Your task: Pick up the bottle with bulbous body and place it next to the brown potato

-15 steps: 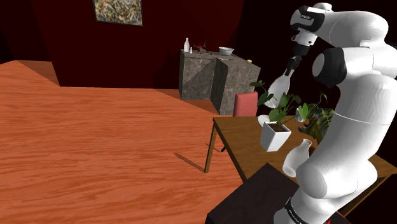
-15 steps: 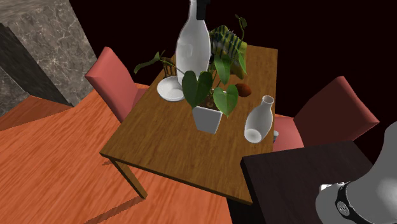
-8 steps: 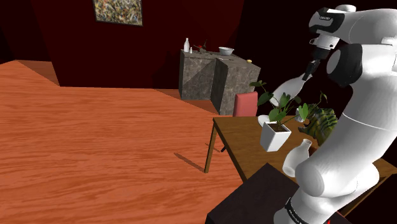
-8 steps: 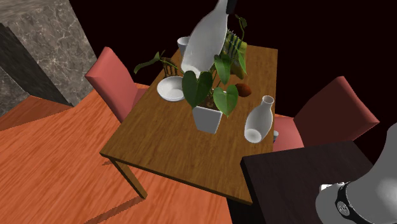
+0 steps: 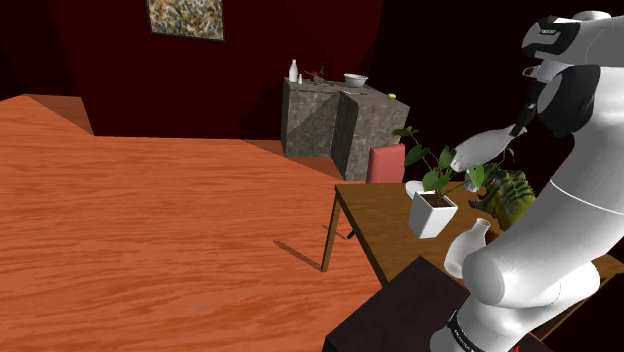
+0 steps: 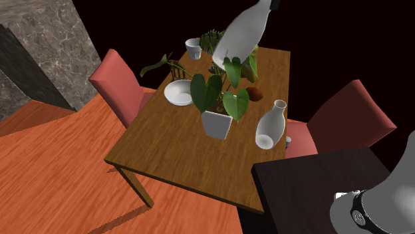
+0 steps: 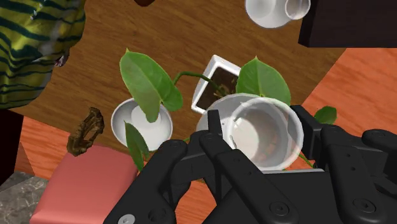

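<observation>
A white bottle with a bulbous body hangs tilted in the air above the wooden table, over the potted plant's leaves. My gripper is shut on its neck. In the shoulder view the bottle points its base to the left from the gripper. In the wrist view the black fingers clasp the bottle, with the plant below it. The brown potato lies on the table behind the plant, beside a green striped object.
A plant in a white square pot stands mid-table, a white bowl and a white cup behind it. A second white bottle stands near the dark stand. Red chairs flank the table.
The arm has swung to the shoulder view's right, carrying the bottle from above the bowl to above the plant. The bottle has tipped further over.
</observation>
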Controlling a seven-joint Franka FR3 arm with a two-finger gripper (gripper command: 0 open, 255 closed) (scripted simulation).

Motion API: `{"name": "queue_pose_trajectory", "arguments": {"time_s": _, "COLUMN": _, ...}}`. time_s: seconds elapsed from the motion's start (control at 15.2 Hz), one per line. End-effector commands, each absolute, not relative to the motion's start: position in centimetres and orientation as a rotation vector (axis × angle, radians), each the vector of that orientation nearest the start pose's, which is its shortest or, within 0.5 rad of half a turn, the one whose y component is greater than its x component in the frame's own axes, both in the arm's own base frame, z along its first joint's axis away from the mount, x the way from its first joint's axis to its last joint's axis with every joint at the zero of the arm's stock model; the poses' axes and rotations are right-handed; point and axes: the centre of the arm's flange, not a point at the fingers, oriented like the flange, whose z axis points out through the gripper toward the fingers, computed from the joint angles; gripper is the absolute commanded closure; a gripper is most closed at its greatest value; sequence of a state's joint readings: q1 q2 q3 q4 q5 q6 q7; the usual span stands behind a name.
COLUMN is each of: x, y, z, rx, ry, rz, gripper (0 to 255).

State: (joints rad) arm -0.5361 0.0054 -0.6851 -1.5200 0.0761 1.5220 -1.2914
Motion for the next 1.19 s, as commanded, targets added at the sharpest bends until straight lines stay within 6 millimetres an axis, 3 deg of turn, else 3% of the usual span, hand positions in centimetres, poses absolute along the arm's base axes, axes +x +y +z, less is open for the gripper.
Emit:
{"name": "queue_pose_trajectory", "arguments": {"time_s": 0.0, "x": 17.5, "y": -52.3, "z": 64.5, "rx": -3.113, "ry": -0.118, "rz": -0.107, "gripper": 255}}
{"name": "queue_pose_trajectory", "arguments": {"time_s": 0.86, "x": 1.2, "y": -57.1, "z": 64.6, "rx": -3.113, "ry": -0.118, "rz": -0.107, "gripper": 255}}
{"name": "queue_pose_trajectory", "arguments": {"time_s": 1.12, "x": 1.2, "y": -57.1, "z": 62.5, "rx": -3.113, "ry": -0.118, "rz": -0.107, "gripper": 255}}
